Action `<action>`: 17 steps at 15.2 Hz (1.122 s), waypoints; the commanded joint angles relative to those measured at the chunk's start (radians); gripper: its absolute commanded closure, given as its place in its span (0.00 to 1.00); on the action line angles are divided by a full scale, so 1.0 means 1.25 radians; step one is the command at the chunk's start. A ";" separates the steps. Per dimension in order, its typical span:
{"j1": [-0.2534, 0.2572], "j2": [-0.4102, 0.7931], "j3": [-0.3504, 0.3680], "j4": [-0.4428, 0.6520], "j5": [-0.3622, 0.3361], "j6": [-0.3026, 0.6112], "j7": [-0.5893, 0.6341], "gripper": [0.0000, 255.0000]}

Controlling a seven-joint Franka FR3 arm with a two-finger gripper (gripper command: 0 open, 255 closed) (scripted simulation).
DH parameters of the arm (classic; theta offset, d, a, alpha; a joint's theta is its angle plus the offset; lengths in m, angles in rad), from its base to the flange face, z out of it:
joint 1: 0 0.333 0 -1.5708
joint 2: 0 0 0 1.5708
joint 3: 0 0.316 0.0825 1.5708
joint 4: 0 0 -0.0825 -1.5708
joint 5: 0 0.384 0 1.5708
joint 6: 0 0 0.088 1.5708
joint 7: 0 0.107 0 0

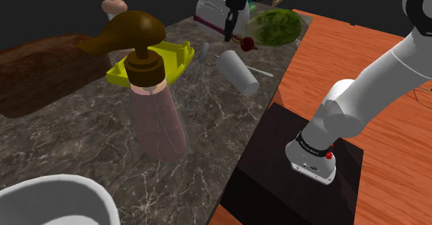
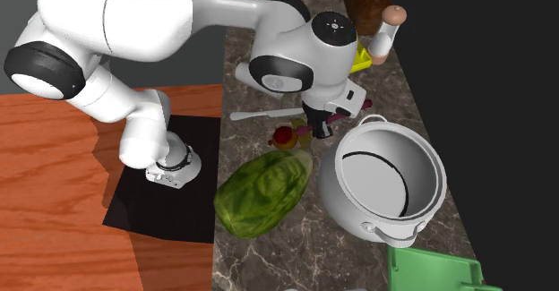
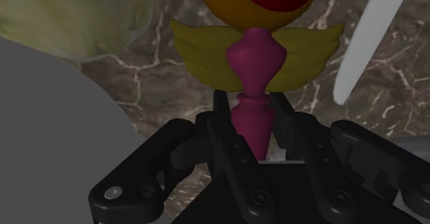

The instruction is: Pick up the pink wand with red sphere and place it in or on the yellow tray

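The pink wand (image 3: 256,69), red-sphered and yellow-winged, is found clasped at its shaft by the fingers of the gripper (image 3: 252,111), over the marble counter (image 1: 221,123) between the lettuce head (image 2: 264,191) and the grey pot (image 2: 345,200), well apart from the yellow tray (image 1: 176,55).

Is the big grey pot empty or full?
Empty: the second exterior view looks into the lidless round grey pot, showing bare inner walls.

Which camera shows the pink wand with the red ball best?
The wrist view: the wand sits close up, its pink shaft in the gripper. The other two views show it as a small red spot by the gripper.
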 commanded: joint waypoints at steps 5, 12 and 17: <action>0.000 0.003 0.000 0.067 0.000 -0.064 0.004 1.00; 0.001 0.015 0.000 0.155 0.000 -0.140 0.007 1.00; 0.001 0.029 -0.001 0.225 0.002 -0.195 0.009 1.00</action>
